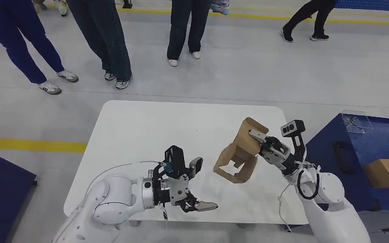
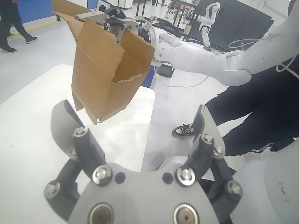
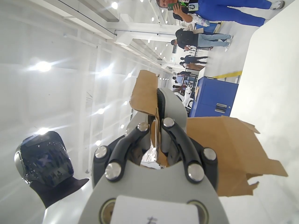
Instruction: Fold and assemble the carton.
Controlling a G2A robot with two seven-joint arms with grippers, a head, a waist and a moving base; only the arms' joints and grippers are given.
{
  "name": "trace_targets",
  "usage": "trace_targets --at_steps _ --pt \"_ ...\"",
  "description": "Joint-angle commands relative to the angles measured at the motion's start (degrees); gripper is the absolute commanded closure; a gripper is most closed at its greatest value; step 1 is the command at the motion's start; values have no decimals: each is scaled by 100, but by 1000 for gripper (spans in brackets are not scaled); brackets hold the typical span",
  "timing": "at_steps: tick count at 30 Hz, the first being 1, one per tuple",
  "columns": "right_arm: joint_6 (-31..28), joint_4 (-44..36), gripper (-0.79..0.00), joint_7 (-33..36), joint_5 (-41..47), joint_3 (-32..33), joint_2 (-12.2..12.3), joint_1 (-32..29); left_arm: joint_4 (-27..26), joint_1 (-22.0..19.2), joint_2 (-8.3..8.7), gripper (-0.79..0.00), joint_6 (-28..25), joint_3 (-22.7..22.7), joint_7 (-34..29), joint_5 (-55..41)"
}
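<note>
– carton (image 1: pixel 239 155) up in the air, folks, right of centre in the top view, hanging over the right part of the white table (image 1: pixel 140 140).

– who's got it?

– right gripper (image 1: pixel 258 136), coming in from the lower right of the frame. its fingers (image 3: pixel 171 108) are pinched together on one upper flap of the cardboard, with the flap sandwiched between the pads in the right wrist view.

– and the shape of the box?

– brown, half opened, tilted. the walls form a rough tube, loose flaps dangle at the lower end, and one inner edge looks ragged in the left wrist view (image 2: pixel 109 71). nothing of it touches the tabletop as far as i can see.

– left side?

– left gripper (image 1: pixel 203 185) sits low in the frame, just left of centre, over the near edge of the table. its fingers (image 2: pixel 70 115) are spread wide with nothing between them.

– close to the box?

– near, but apart. in its own wrist view the carton hangs beyond the fingertips with a clear gap, and from above there's bare table between the two.
</note>
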Motion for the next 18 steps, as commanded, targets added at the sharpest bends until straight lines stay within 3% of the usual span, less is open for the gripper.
trace_targets --at_steps 1,6,9,14,18 --pt "390 -89 0 -138 576 -79 -31 -37 -74 8 0 -785 123 -76 153 231" --pt "1585 -22 0 -507 2269 -37 -94 70 -409 267 -10 -785 276 -198 1224 2086" --pt "2461 97 0 -765 3269 51 -114 172 -474 437 -12 -785 522 -153 2220 3893" --pt "3578 226 0 -1284 4308 103 -130 301 -165 774 -16 -785 1571 121 4018 6153" --pt "4202 327 0 -1775 5083 43 -158 361 6 891 -38 -785 2676 332 4373 7474"
